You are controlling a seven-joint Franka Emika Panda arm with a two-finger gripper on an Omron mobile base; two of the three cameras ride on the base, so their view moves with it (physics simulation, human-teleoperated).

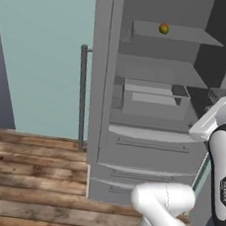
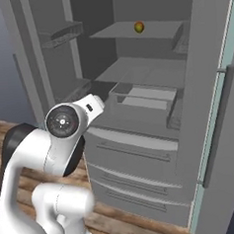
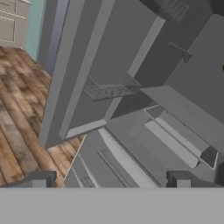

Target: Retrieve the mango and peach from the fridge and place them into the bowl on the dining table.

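The grey fridge [image 1: 147, 138] [image 2: 141, 152] stands with both doors swung open. On its top shelf lies the mango [image 1: 164, 28] [image 2: 139, 27], small, yellow-green with an orange-red blush. In the hand view my gripper [image 3: 109, 181] is open with nothing between its fingertips [image 3: 39, 179]. It hangs about level with the mango's shelf and looks down across the fridge's lower drawers [image 3: 131, 162] and left door. The peach, the bowl and the dining table are out of view.
The left door [image 1: 96, 83] with its bar handle [image 1: 80, 96] juts over the wooden floor [image 1: 28, 175]. The right door [image 2: 222, 106] stands close on the right. Bins are on the doors, and a clear inner drawer [image 1: 154, 97] sits under the shelves.
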